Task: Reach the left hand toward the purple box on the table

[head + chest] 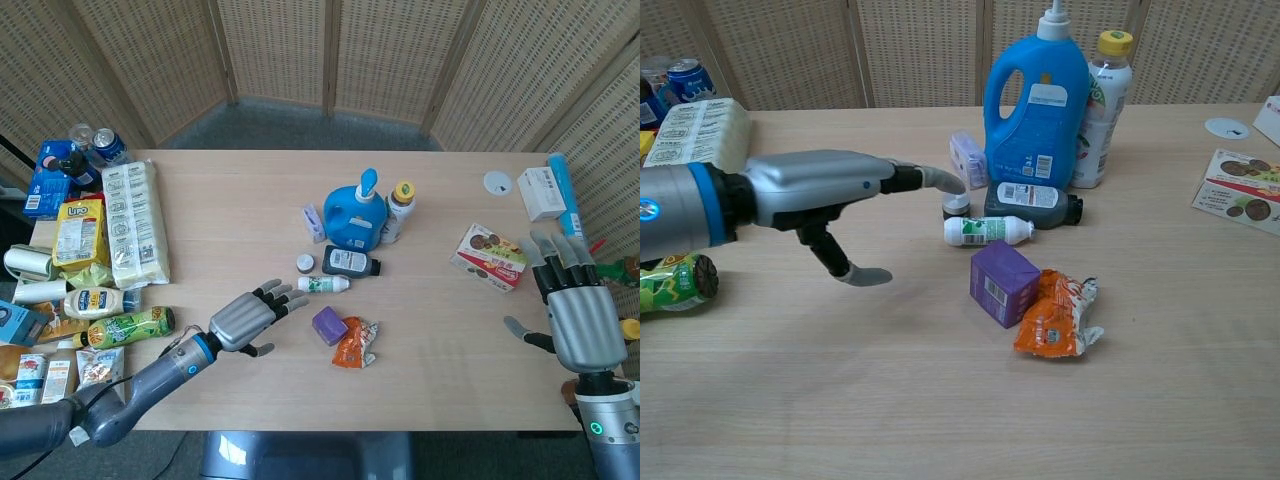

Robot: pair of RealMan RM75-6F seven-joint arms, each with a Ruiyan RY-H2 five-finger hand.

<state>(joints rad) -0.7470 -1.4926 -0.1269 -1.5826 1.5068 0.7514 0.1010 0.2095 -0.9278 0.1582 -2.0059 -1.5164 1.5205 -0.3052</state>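
Note:
The purple box (pixel 329 325) (pixel 1004 281) lies on the table near its middle, touching an orange snack packet (pixel 354 343) (pixel 1057 315) on its right. My left hand (pixel 251 319) (pixel 830 196) hovers over the table just left of the box, fingers stretched out and spread toward it, holding nothing. A short gap separates its fingertips from the box. My right hand (pixel 577 311) is raised at the table's right edge, fingers spread and empty; the chest view does not show it.
Behind the box lie a small white bottle (pixel 324 284), a dark bottle (pixel 350 262) and a small jar (pixel 305 264), with a blue detergent jug (pixel 354 214) and a yellow-capped bottle (pixel 399 210) standing further back. Packaged food crowds the left edge (pixel 90 240). A cookie box (pixel 487 256) lies at right.

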